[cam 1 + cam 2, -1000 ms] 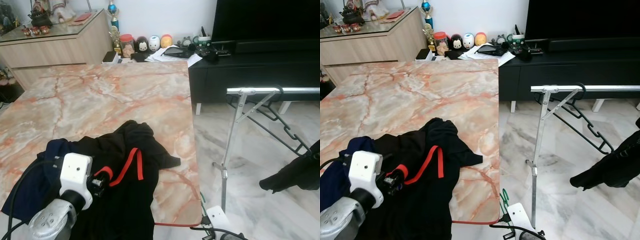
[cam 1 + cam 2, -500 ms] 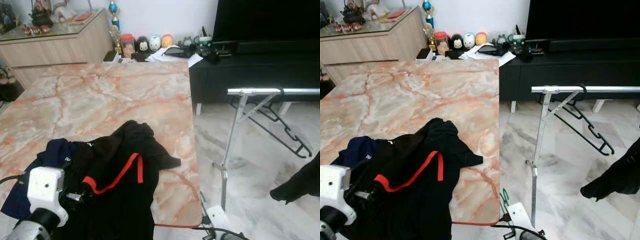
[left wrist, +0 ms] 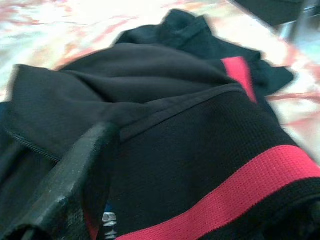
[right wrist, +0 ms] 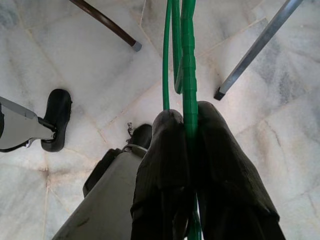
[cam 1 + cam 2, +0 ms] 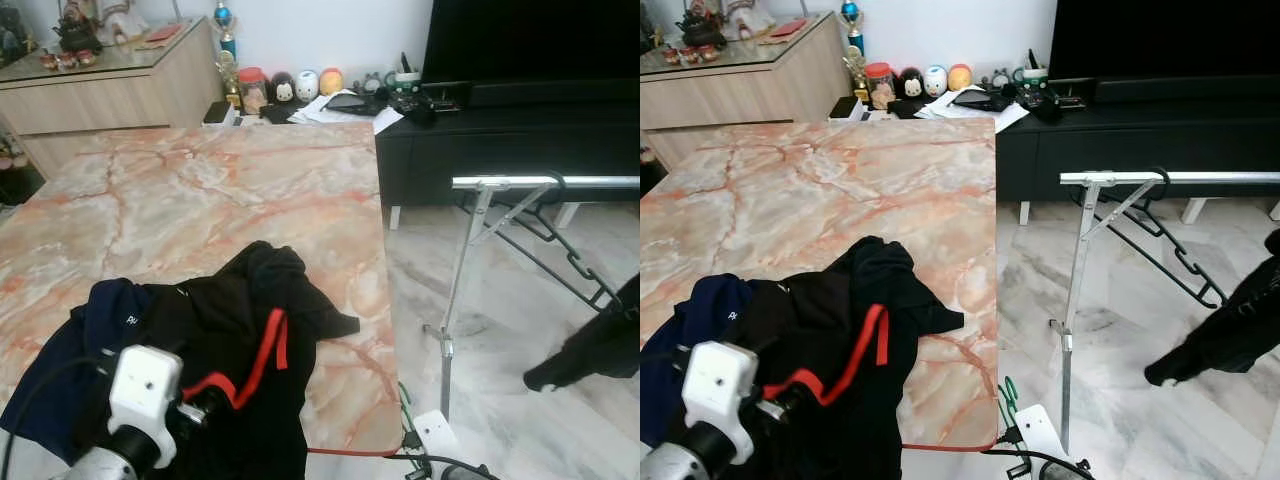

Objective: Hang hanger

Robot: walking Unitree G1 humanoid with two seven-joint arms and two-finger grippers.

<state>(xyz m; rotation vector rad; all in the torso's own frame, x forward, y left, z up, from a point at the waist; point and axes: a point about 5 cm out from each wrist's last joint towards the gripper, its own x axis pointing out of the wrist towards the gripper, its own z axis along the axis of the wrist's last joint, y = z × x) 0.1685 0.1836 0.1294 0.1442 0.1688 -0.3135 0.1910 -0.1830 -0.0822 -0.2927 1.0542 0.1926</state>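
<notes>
A black garment with a red stripe (image 5: 260, 310) lies heaped on the near part of the marble table (image 5: 200, 190), partly over a navy garment (image 5: 100, 310). My left gripper (image 5: 212, 393) is at the heap's near edge, shut on the black cloth by the red stripe (image 3: 260, 175); one finger (image 3: 75, 185) lies on the cloth. My right gripper (image 4: 189, 114) hangs low over the floor, shut on a thin green hanger (image 4: 189, 60). A bit of green (image 5: 1008, 392) peeks out below the table's corner. The silver rack rail (image 5: 540, 182) stands to the right, with a black hanger (image 5: 565, 255) on it.
A dark shape (image 5: 600, 345) hangs at the right edge by the rack. My white right gripper (image 5: 435, 430) and its cable hang low over the marble floor near the rack's leg (image 5: 455, 300). A black TV cabinet (image 5: 500, 130) and a wooden sideboard (image 5: 110, 90) stand behind the table.
My left arm dropped toward the near left, then came back right, dragging the red-striped cloth nearer. The dark shape at the right edge shifted slightly.
</notes>
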